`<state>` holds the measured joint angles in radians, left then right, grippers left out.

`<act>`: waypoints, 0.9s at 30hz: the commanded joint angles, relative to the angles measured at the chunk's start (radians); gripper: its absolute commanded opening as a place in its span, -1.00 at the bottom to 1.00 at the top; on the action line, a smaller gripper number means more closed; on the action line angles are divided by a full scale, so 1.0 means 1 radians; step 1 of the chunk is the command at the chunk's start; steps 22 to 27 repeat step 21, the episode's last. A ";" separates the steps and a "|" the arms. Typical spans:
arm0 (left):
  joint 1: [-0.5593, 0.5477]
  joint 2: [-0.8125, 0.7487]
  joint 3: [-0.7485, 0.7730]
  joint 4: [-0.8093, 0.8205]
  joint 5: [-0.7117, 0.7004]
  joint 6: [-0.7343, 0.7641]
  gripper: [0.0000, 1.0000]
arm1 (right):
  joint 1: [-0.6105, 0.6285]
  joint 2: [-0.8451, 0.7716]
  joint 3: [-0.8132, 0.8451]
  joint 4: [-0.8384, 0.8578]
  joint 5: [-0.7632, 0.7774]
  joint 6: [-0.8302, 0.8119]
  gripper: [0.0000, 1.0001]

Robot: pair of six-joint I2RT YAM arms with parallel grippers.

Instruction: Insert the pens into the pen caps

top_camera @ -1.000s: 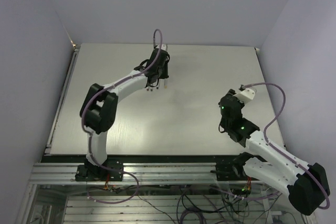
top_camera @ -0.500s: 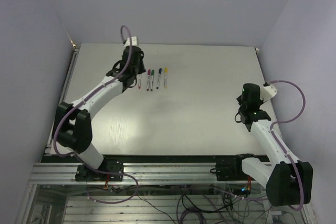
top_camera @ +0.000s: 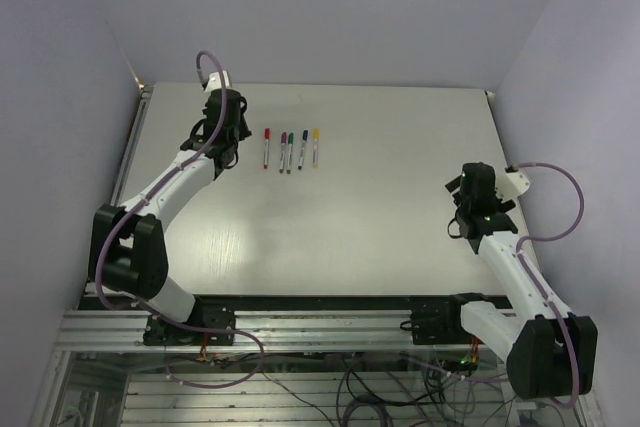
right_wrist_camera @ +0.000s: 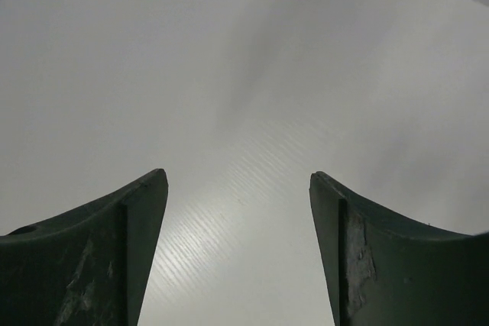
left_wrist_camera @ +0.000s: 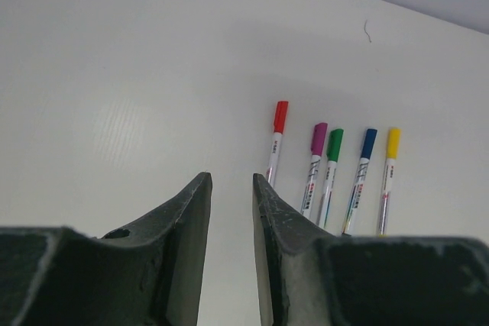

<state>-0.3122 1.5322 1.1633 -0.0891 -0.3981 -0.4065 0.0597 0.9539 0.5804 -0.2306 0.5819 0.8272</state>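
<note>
Five white-barrelled pens lie side by side at the far middle of the table (top_camera: 350, 217), each with a coloured cap on its far end: red (top_camera: 267, 147), magenta (top_camera: 283, 150), green (top_camera: 290, 152), blue (top_camera: 303, 147), yellow (top_camera: 315, 145). In the left wrist view they lie ahead and to the right: red (left_wrist_camera: 276, 137), magenta (left_wrist_camera: 315, 159), green (left_wrist_camera: 331, 162), blue (left_wrist_camera: 362, 167), yellow (left_wrist_camera: 389, 166). My left gripper (top_camera: 228, 147) (left_wrist_camera: 231, 177) hangs left of the red pen, jaws a narrow gap apart and empty. My right gripper (top_camera: 470, 182) (right_wrist_camera: 238, 173) is wide open and empty over bare table at the right.
The table's left edge rail (top_camera: 125, 177) runs close to the left arm. Walls stand behind and on both sides. The right wrist view holds only table surface (right_wrist_camera: 244, 74) and a bit of wall at the top corners.
My left arm has swung left off the pens, uncovering the whole row. My right arm has come down a little and opened its gripper at the right side of the table.
</note>
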 commanded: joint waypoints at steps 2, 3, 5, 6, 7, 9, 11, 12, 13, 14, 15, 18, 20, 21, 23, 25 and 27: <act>0.002 0.022 0.003 0.043 0.050 -0.022 -0.24 | -0.005 0.076 0.083 -0.146 0.033 0.108 0.50; 0.004 0.024 0.004 0.041 0.049 -0.022 -0.24 | -0.005 0.081 0.088 -0.152 0.034 0.112 0.50; 0.004 0.024 0.005 0.040 0.047 -0.022 -0.24 | -0.006 0.069 0.079 -0.142 0.039 0.114 0.50; 0.004 0.023 0.003 0.040 0.047 -0.022 -0.24 | -0.005 0.057 0.071 -0.133 0.040 0.113 0.50; 0.004 0.023 0.001 0.042 0.046 -0.022 -0.24 | -0.005 0.045 0.062 -0.121 0.040 0.113 0.50; 0.004 0.026 0.001 0.043 0.045 -0.024 -0.24 | -0.005 0.017 0.047 -0.107 0.040 0.119 0.52; 0.005 0.031 0.005 0.042 0.049 -0.026 -0.25 | -0.005 -0.005 0.039 -0.105 0.046 0.126 0.57; 0.005 0.033 0.007 0.043 0.052 -0.026 -0.25 | -0.005 -0.014 0.036 -0.104 0.050 0.128 0.58; 0.005 0.036 0.008 0.043 0.055 -0.028 -0.25 | -0.004 -0.023 0.034 -0.104 0.052 0.130 0.58; 0.007 0.040 0.009 0.043 0.059 -0.032 -0.25 | -0.004 -0.029 0.031 -0.099 0.052 0.131 0.58; 0.007 0.044 0.010 0.043 0.065 -0.035 -0.25 | -0.004 -0.033 0.028 -0.093 0.051 0.127 0.56; 0.010 0.049 0.010 0.046 0.079 -0.042 -0.25 | -0.005 -0.007 0.045 -0.119 0.059 0.135 0.53; 0.011 0.050 0.010 0.046 0.080 -0.041 -0.25 | -0.004 0.017 0.065 -0.154 0.065 0.143 0.54; 0.012 0.050 0.010 0.045 0.077 -0.040 -0.26 | -0.005 0.022 0.069 -0.157 0.064 0.140 0.57; 0.012 0.050 0.010 0.045 0.077 -0.040 -0.26 | -0.005 0.022 0.069 -0.157 0.064 0.140 0.57; 0.012 0.050 0.010 0.045 0.077 -0.040 -0.26 | -0.005 0.022 0.069 -0.157 0.064 0.140 0.57; 0.012 0.050 0.010 0.045 0.077 -0.040 -0.26 | -0.005 0.022 0.069 -0.157 0.064 0.140 0.57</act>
